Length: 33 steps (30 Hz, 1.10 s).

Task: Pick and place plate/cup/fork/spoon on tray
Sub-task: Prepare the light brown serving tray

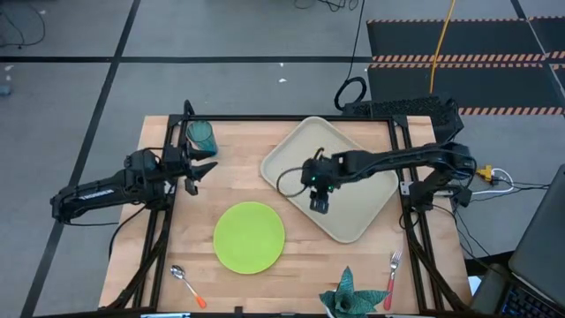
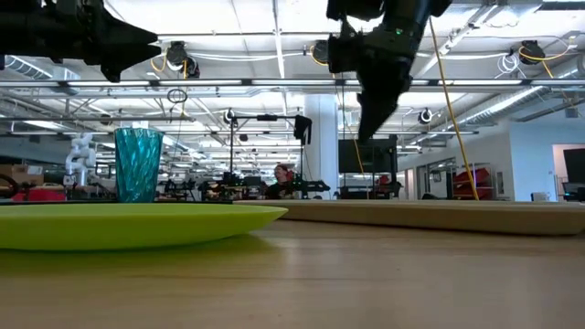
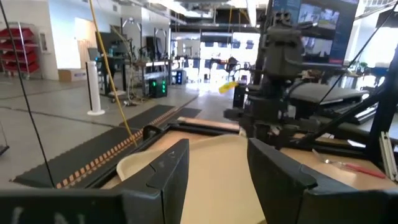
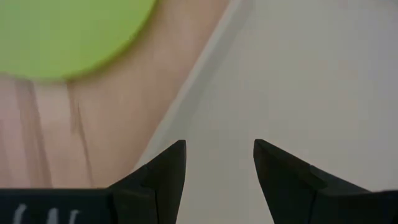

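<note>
High view: your right gripper (image 1: pixel 319 205) hangs spread and empty over the tray (image 1: pixel 375 199). Swing it toward the plate (image 1: pixel 250 236) by the near edge, meeting its rim low and square.

Tray (image 1: pixel 353 146) angled right of centre, right gripper (image 1: pixel 319 204) over it, jaws apart, empty. Plate (image 1: pixel 250 237) lower centre. Cup (image 1: pixel 202 135) upper left beside left gripper (image 1: pixel 201 170). Spoon (image 1: pixel 187 285) lower left, fork (image 1: pixel 391 277) lower right.

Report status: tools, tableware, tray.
Both tools open, empty: left tool beside cup, right tool over tray. Plate, fork, spoon on the table. Tray bare, nothing blocking.
</note>
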Available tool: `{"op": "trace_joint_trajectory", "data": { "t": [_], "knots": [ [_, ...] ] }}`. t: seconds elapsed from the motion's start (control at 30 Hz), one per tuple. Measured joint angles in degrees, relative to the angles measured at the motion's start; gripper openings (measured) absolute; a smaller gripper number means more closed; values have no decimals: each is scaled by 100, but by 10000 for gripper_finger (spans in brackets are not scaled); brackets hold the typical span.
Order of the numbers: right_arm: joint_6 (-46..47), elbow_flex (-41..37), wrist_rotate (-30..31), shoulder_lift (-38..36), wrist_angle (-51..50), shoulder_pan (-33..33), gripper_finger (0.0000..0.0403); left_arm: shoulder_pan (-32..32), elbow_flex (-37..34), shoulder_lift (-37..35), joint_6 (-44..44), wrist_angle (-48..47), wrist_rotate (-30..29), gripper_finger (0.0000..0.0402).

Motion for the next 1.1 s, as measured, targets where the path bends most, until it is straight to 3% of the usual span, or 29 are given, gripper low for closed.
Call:
{"op": "trace_joint_trajectory", "data": {
  "t": [0.4, 0.63, 0.8, 1.1],
  "knots": [
    [1412, 7, -139, 309, -1641, 846, 183, 0, -2, 167, -356, 12, -107, 166],
    [2399, -144, 695, -4, -3642, 916, 183, -1, -2, 267, -473, 13, -105, 166],
    [3841, -714, 802, -971, -4179, 955, 183, 0, -2, 264, -516, 13, -103, 166],
    [6395, -2689, -21, -3458, -2267, 1182, 183, 0, 3, 264, -279, 137, -57, 166]
  ]
}}
